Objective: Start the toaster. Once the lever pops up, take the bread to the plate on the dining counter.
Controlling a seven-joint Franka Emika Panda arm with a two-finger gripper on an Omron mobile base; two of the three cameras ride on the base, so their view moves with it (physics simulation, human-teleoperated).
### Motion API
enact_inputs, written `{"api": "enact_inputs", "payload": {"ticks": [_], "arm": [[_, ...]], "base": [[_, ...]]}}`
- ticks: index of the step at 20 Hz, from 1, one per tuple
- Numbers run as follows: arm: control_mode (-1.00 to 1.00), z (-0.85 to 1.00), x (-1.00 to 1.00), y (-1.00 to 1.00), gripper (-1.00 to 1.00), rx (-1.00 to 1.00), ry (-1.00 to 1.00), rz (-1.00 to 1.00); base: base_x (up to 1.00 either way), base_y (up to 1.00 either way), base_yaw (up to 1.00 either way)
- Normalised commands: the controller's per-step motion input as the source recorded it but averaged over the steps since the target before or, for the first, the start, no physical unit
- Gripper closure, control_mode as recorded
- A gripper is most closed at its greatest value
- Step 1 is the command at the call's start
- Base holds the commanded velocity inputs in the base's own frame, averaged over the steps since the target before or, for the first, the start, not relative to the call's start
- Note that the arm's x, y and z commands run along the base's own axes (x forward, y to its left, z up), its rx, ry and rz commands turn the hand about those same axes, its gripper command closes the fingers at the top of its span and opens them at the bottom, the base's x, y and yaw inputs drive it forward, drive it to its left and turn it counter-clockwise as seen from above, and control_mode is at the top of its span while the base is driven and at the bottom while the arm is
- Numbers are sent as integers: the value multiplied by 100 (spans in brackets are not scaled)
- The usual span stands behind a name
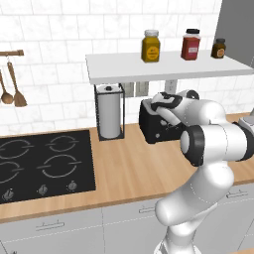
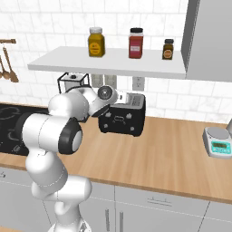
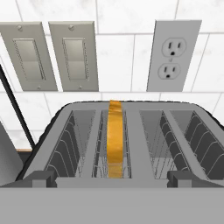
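The bread [image 3: 115,140] stands in a slot of the toaster [image 3: 127,144], just below the hand [image 2: 121,97], whose fingers are apart; starting and carrying remain undone.

Both base views looked forward and down from behind the arm, sharing the toaster [image 1: 158,124] and bench [image 1: 129,168]. The hand view sat close above the toaster's slots, facing the wall.

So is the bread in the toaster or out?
In. The bread stands on edge inside a slot of the toaster, its top poking slightly above the rim.
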Motion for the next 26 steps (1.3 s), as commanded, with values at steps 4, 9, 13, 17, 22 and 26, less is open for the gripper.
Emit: {"api": "enact_inputs", "payload": {"ticks": [4, 9, 13, 17, 22, 26], "arm": [[-100, 0, 0, 0, -100, 0, 0, 0], [-100, 0, 0, 0, -100, 0, 0, 0], [-100, 0, 0, 0, -100, 0, 0, 0], [-100, 0, 0, 0, -100, 0, 0, 0], [-100, 0, 0, 0, -100, 0, 0, 0], [-100, 0, 0, 0, -100, 0, 0, 0]], "base": [[0, 0, 0], [0, 0, 0], [0, 0, 0], [0, 0, 0], [0, 0, 0], [0, 0, 0]]}}
